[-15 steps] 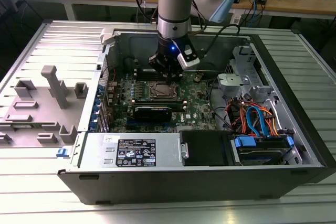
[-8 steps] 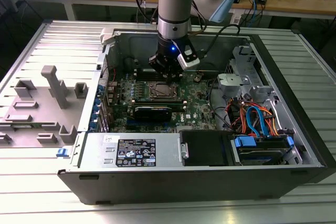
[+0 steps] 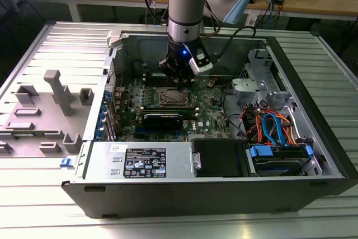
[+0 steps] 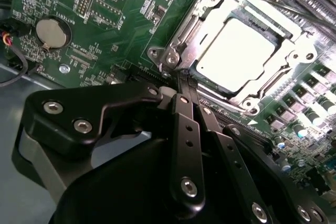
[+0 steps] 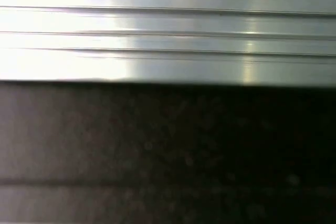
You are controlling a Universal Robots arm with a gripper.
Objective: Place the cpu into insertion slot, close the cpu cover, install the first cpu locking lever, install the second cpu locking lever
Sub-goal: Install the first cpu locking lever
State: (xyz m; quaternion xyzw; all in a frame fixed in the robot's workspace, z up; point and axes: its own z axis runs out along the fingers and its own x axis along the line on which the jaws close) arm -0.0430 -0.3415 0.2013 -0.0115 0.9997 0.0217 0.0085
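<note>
Cpu (image 4: 242,56) flat in insertion slot (image 4: 283,30), metal top up, cpu cover (image 4: 184,40) down, pincer (image 4: 181,85) closed, empty.

No print legible except "DELL" on green motherboard; white-and-black label (image 3: 145,162) on power supply (image 3: 168,158) carries rows of marks and small print, too small to read; smaller white sticker (image 3: 118,148) beside it likewise; green motherboard (image 4: 105,19) in second wrist view bears white silkscreen lettering near coin cell (image 4: 51,32), other characters too fine to make out
</note>
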